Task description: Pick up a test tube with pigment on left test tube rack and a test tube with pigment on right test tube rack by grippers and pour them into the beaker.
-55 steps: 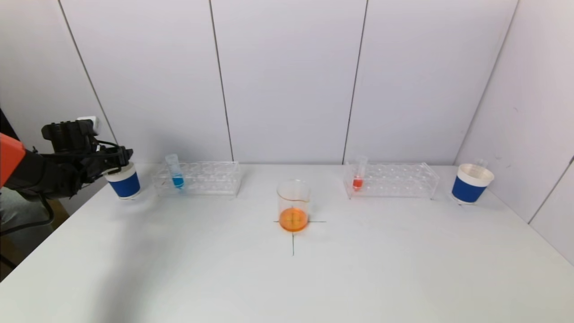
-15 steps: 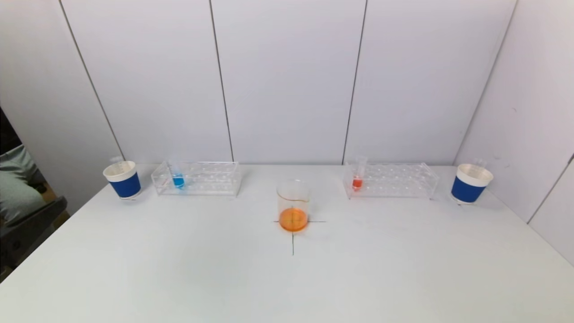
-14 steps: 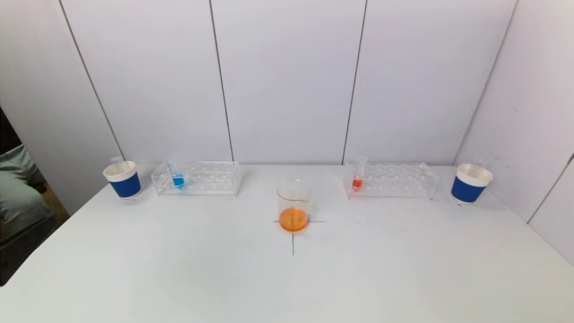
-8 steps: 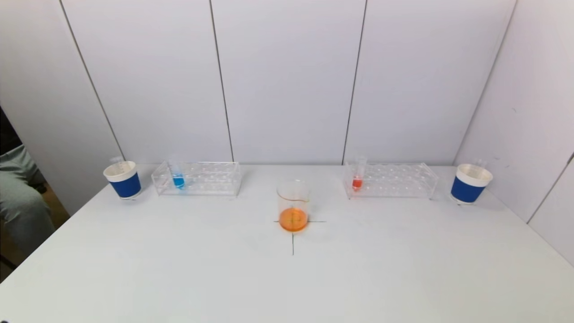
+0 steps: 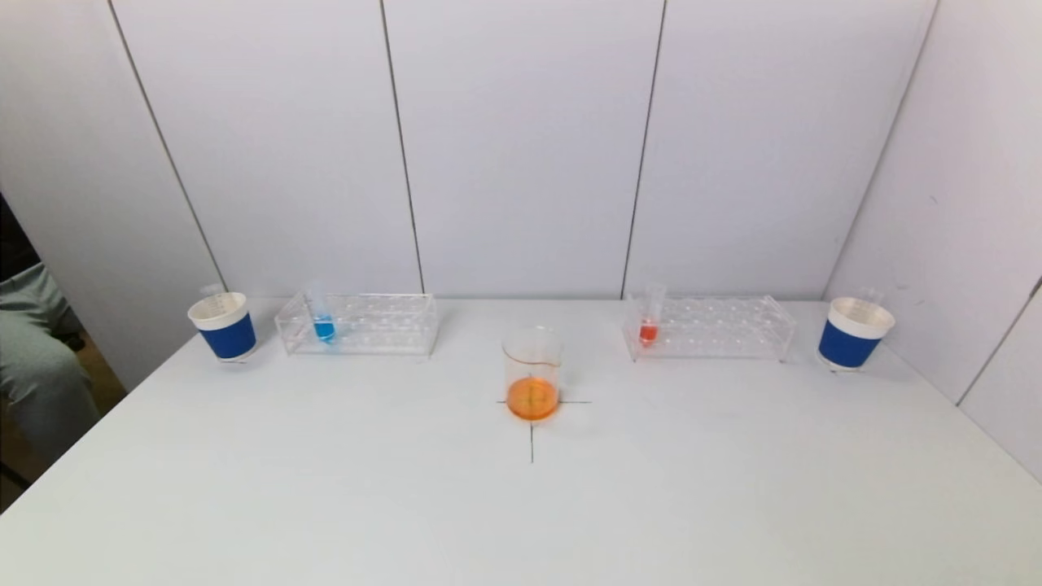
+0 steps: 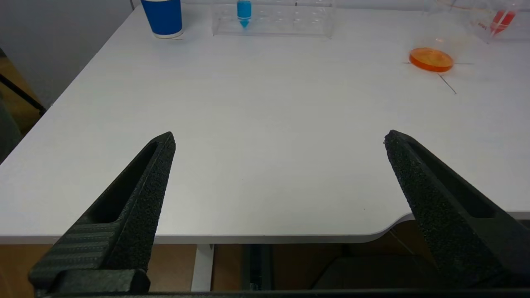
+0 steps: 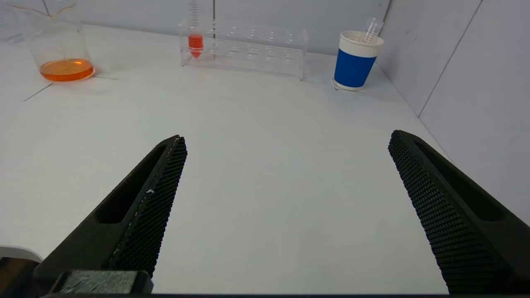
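Note:
A test tube with blue pigment (image 5: 322, 321) stands in the clear left rack (image 5: 383, 324). A test tube with red pigment (image 5: 650, 321) stands in the clear right rack (image 5: 724, 327). A glass beaker (image 5: 532, 373) holding orange liquid sits on a cross mark mid-table. Neither arm shows in the head view. My left gripper (image 6: 278, 138) is open and empty near the table's front edge, far from the blue tube (image 6: 244, 12). My right gripper (image 7: 286, 138) is open and empty over the front right of the table, far from the red tube (image 7: 195, 41).
A blue paper cup (image 5: 223, 327) holding a clear tube stands left of the left rack. Another blue cup (image 5: 852, 334) holding a clear tube stands right of the right rack. White walls close the back and right. A person's grey-clad leg (image 5: 32, 358) is off the table's left edge.
The left arm, raised by the left blue cup 3.7 s ago, has left the head view. The person's leg at the far left shifted slightly. Tubes and beaker have not moved.

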